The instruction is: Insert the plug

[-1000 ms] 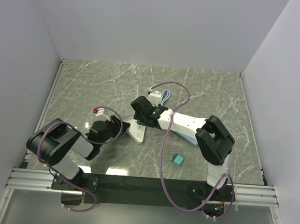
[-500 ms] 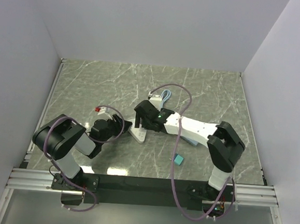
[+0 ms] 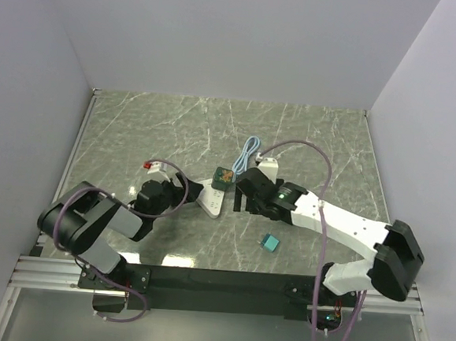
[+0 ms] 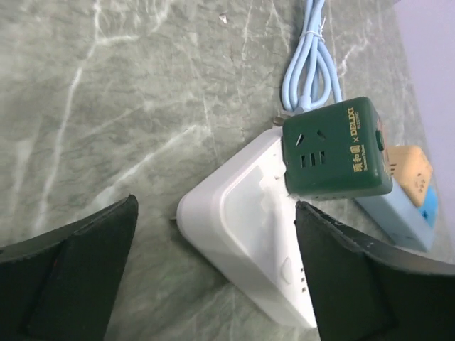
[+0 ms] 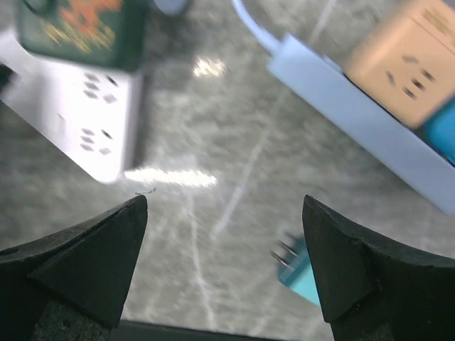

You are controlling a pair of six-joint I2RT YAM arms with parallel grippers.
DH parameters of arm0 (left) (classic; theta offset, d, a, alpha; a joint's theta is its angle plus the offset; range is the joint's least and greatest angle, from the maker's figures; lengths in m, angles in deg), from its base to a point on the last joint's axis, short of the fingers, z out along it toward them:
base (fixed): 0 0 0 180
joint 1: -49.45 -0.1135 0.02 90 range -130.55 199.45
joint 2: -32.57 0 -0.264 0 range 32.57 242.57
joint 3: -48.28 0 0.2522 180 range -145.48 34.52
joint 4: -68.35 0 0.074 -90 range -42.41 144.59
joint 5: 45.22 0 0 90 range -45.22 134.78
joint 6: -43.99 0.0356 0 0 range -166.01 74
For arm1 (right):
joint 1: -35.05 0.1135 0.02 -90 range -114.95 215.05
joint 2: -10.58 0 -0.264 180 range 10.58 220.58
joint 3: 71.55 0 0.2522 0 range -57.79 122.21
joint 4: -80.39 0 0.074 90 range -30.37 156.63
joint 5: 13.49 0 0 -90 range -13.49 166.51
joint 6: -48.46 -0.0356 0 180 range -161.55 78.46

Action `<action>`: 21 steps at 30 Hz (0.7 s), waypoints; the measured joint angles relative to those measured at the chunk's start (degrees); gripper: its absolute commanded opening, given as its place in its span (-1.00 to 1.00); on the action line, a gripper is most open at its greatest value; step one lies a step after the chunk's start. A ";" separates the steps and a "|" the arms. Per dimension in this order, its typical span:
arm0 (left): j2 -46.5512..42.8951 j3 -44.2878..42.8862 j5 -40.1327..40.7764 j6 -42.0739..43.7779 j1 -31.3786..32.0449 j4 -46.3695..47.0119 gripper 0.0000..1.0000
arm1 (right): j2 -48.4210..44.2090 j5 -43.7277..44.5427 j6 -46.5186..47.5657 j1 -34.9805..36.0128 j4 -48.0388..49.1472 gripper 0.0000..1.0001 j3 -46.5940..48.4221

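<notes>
Gaping wide and empty, left tool (image 4: 215, 206) and right tool (image 5: 224, 202) are facing the green plug (image 4: 334, 149) sitting on the white power strip (image 4: 242, 241) and the bare table, respectively.

Bright, even overhead light glares off the marble table (image 5: 234, 163) (right wrist view blurred), with soft shadows.

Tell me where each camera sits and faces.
Top external: above and behind, looking down at the table; left arm, right arm show.
Left wrist: low, facing green cube on white strip; open left gripper shows.
Right wrist: looking down at blue strip, teal plug; open right gripper shows.
Shared: both wrists see the green cube.
</notes>
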 measured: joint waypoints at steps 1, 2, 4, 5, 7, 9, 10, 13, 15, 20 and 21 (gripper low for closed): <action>-1.46 0.13 0.46 0.33 0.00 -1.27 0.99 | -1.40 -0.37 0.28 0.00 -0.87 0.92 -1.18; -3.02 0.35 0.83 0.79 0.00 -2.75 0.99 | -3.06 -0.92 0.63 0.00 -1.86 0.92 -2.23; -5.86 0.98 1.55 1.57 -0.04 -4.92 0.99 | -6.91 -2.40 1.77 0.00 -3.08 0.93 -4.37; -7.80 1.51 2.12 1.97 -0.07 -6.14 0.99 | -9.01 -3.02 2.23 0.00 -3.80 0.93 -5.27; -10.91 2.34 2.58 2.58 -0.11 -7.93 0.99 | -12.59 -4.15 3.08 0.00 -4.85 0.94 -6.75; -14.34 3.13 2.91 3.08 -0.15 -9.75 0.99 | -14.86 -5.07 3.54 0.00 -5.62 0.94 -8.22; -16.04 3.45 3.10 3.21 -0.15 -10.64 0.99 | -15.67 -5.62 3.74 0.00 -5.79 0.95 -9.31; -20.35 4.37 3.26 3.65 -0.15 -12.41 0.99 | -16.11 -7.23 4.20 0.00 -6.14 0.95 -12.92; -23.06 5.05 3.43 4.09 -0.15 -13.81 0.99 | -15.89 -8.24 4.55 0.00 -6.51 0.96 -15.15; -29.03 6.12 3.96 4.61 -0.15 -17.70 0.99 | -14.93 -10.78 5.38 -0.28 -5.95 0.96 -18.21; -30.34 6.34 4.15 4.61 -0.15 -18.45 0.99 | -14.49 -11.13 5.57 -0.37 -5.77 0.96 -18.64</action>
